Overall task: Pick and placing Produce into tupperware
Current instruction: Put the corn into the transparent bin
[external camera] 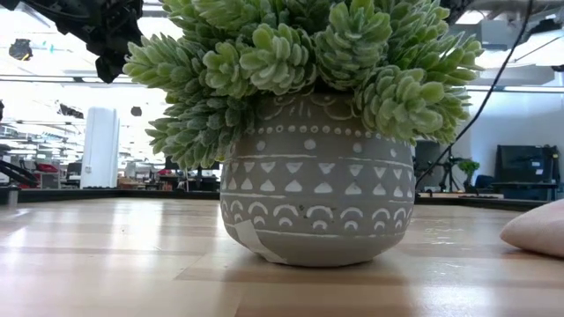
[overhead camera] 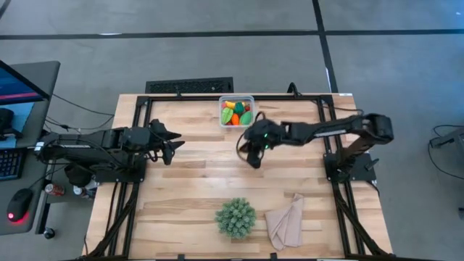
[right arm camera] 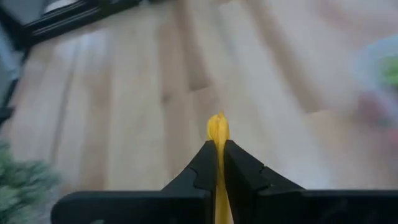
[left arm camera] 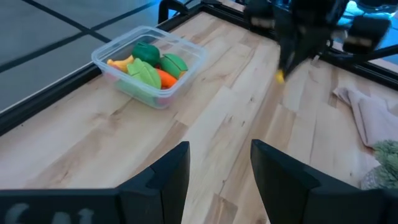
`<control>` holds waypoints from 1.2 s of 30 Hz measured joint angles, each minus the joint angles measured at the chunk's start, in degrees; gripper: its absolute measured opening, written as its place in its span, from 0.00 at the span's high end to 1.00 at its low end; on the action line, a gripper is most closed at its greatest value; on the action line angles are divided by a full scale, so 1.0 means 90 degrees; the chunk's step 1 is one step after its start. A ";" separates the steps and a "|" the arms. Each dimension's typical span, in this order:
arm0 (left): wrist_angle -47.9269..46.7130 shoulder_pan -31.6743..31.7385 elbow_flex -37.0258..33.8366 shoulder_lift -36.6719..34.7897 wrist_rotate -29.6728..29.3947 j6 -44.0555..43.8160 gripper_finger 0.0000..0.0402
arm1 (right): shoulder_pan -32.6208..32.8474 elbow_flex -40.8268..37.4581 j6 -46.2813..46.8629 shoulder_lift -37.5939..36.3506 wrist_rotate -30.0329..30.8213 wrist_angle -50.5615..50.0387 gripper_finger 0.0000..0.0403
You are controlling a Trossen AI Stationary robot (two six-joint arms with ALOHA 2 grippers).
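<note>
So my right gripper (right arm camera: 219, 163) is clamped tight on a thin yellow piece (right arm camera: 217, 130), fingers pinched nearly together with just its tip poking out past them. Honestly can't tell what it is, most of it is buried between the fingers; from my left wrist view it's only a yellow speck (left arm camera: 280, 76) under that blurry arm. From overhead the piece itself is hidden by my right gripper (overhead camera: 253, 158).

The tupperware (overhead camera: 237, 111) sits near the table's far edge, just beyond my right fingers and not touching them. It's got the produce (left arm camera: 152, 66) piled in: green pieces, an orange one, a yellow end sticking out one side. Individual pieces overlap too much to count.

My left gripper (left arm camera: 219, 163) hangs over bare table (overhead camera: 196, 174) off to the side, fingers partly open, holding nothing.

On the opposite side from the tub, well apart from my right fingers, there's a spiky green plant (overhead camera: 235, 217) with a beige cloth (overhead camera: 286, 221) just beside it. In the low view the plant's patterned pot (external camera: 315, 195) blocks the middle.
</note>
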 joint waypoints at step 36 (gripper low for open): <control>0.0027 0.0000 0.0000 0.0000 -0.0670 -0.0410 0.60 | -0.2492 0.0358 -0.0364 0.0748 -0.0175 0.0635 0.95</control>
